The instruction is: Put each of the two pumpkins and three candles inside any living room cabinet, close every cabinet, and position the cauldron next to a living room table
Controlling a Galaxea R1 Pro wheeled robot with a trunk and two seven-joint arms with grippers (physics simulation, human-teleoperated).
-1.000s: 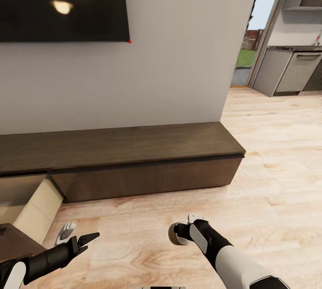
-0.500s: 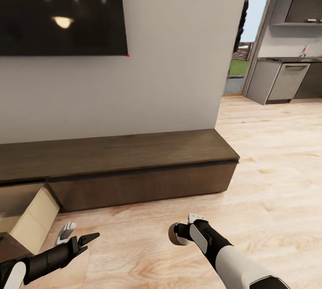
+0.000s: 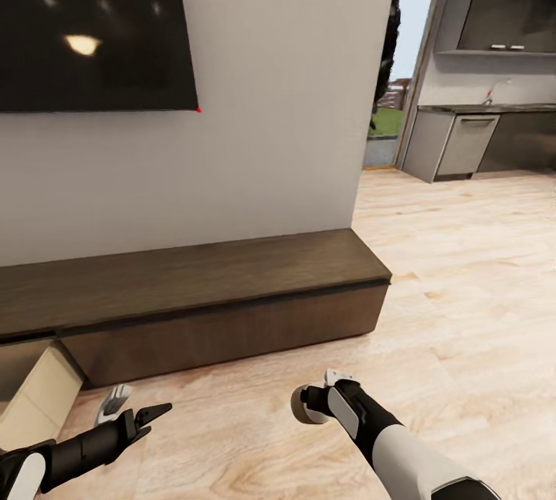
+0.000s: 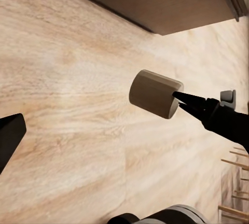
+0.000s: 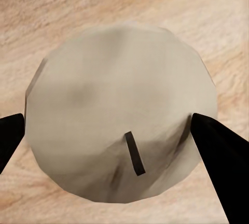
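The whole view has swung right — the cabinet (image 3: 201, 291) and its pulled-out drawer (image 3: 35, 399) have slid leftward, so the robot is turning, not the furniture. The right gripper (image 3: 309, 403) stays pinched on a pale candle (image 5: 122, 130), still to be stowed — while the left gripper (image 3: 127, 407) hangs spread and empty.

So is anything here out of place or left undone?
One thing: the cabinet's drawer at the head view's lower left stands pulled out, pale inside showing, while the rest of the front is flush. The right tool grips a beige candle; the left tool hangs open.
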